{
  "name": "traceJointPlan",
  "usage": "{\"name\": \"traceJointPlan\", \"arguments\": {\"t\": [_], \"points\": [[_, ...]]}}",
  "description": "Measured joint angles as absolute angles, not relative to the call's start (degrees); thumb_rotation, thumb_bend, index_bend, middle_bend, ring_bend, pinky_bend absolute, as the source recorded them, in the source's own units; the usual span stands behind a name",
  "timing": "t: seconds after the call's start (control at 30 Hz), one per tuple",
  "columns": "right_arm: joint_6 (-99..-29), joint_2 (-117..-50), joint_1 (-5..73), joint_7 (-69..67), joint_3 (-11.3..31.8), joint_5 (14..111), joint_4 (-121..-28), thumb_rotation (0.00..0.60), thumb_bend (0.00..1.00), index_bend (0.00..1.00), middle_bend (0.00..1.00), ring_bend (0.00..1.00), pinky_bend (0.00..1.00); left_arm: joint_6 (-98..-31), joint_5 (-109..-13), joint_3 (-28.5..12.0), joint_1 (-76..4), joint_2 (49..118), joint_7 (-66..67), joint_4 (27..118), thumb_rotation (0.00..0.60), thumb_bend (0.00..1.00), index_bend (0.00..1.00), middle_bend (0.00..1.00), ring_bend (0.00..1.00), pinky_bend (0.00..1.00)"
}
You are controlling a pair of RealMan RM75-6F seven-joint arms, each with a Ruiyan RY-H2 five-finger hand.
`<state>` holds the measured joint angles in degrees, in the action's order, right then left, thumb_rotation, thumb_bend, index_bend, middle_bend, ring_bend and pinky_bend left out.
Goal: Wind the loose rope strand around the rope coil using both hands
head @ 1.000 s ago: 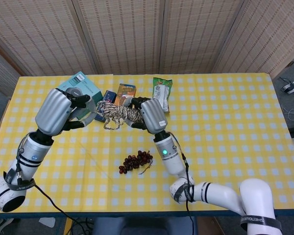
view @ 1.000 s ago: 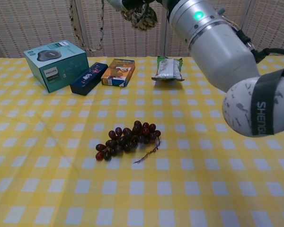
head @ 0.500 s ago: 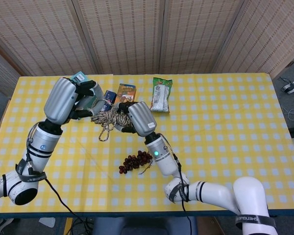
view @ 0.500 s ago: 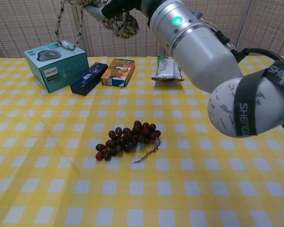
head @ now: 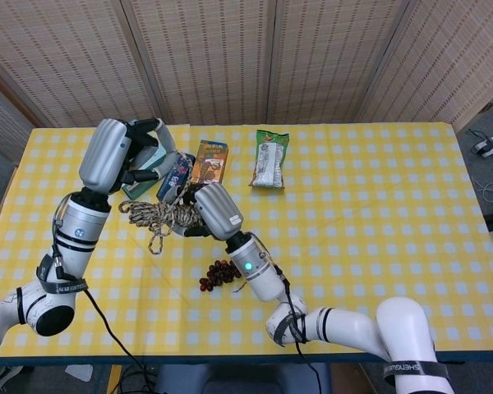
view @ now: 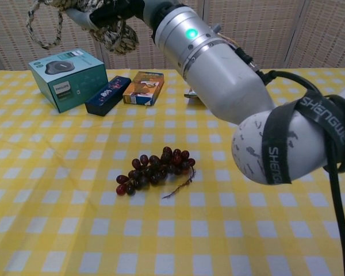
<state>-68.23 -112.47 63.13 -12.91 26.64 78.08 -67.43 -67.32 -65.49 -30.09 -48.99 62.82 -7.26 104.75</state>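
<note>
Right robot hand (head: 204, 215) raised above worktop (head: 378, 189), gripping rope coil (head: 183, 215) held aloft. Left robot hand (head: 140, 152) higher, beside teal box (view: 66, 77), fingers curled; grasp on loose strand (head: 144, 217) cannot be told. Strand loop dangling leftward.

Bright, even light; soft shadows

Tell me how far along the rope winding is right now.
Underway, not finished. Done: the rope coil is lifted off the table, held by the right hand. In hand: the loose strand trails left from the coil toward the left hand, though whether that hand grips it is unclear. Left: a loop hangs free, so more wraps are needed.
</note>
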Motion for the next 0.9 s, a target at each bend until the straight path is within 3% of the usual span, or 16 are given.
{"name": "traceJointPlan", "arguments": {"t": [0.9], "points": [[-76.8,-115.1,62.0,-29.5,23.0,86.0,-60.7,0.6,0.2,0.89,0.71,0.6,0.68,-61.8,-51.1,-29.1,-51.2,64.0,-0.6,100.9,0.6,0.38,0.73,1.0,1.0,1.0]]}}
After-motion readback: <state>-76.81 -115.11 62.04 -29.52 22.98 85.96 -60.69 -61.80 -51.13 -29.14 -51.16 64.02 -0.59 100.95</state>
